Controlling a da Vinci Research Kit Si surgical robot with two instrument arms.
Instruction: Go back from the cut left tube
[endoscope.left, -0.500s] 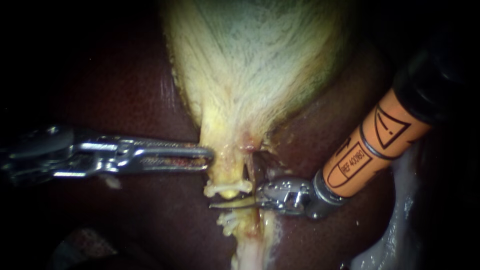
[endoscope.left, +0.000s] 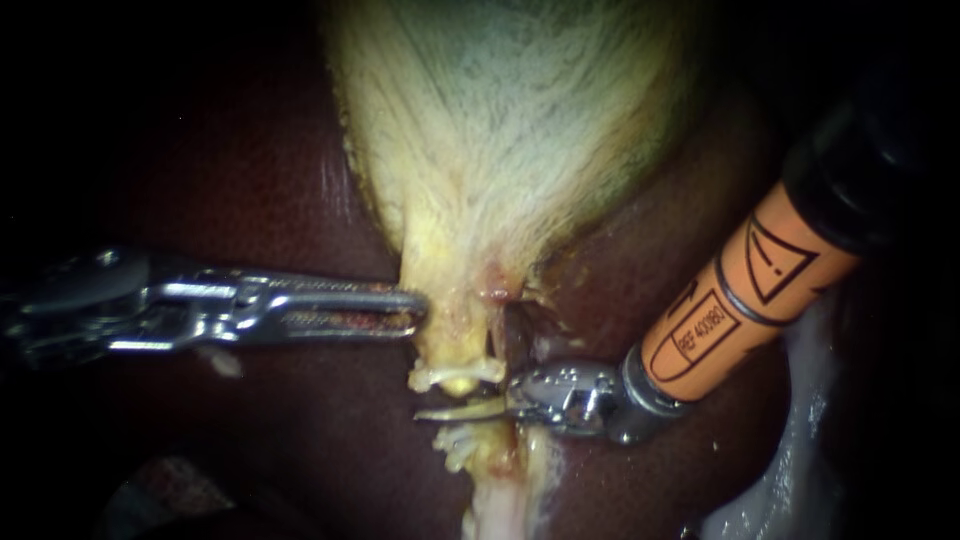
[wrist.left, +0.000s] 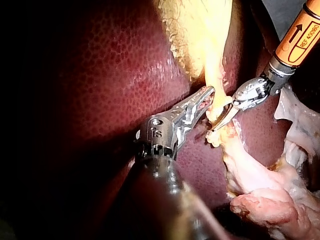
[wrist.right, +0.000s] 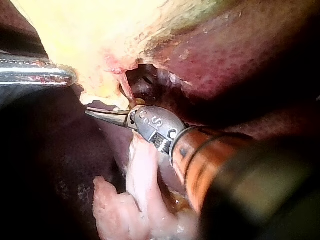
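Note:
The pale yellow gallbladder (endoscope.left: 500, 150) narrows to a neck that lies on the dark liver (endoscope.left: 250, 170). Below the neck the left tube is cut through. A white clip (endoscope.left: 455, 375) sits on its upper stump and another clip (endoscope.left: 455, 440) on the lower stump. My right instrument (endoscope.left: 440, 412) comes in from the right. Its thin blades lie together in the gap between the two stumps, holding nothing; they show again in the right wrist view (wrist.right: 97, 114). My left instrument (endoscope.left: 418, 305) reaches in from the left, jaws shut on the edge of the gallbladder's neck (wrist.left: 210, 94).
A thin reddish strand (wrist.right: 125, 87) runs beside the cut tube into a dark hollow. Pale fatty tissue (endoscope.left: 790, 450) lies at the lower right, under the right instrument's orange shaft (endoscope.left: 750, 290). Liver surrounds the field on both sides.
My right instrument has shifted very slightly leftward; its blades stay in the gap. The left instrument and the gallbladder's neck hold their places.

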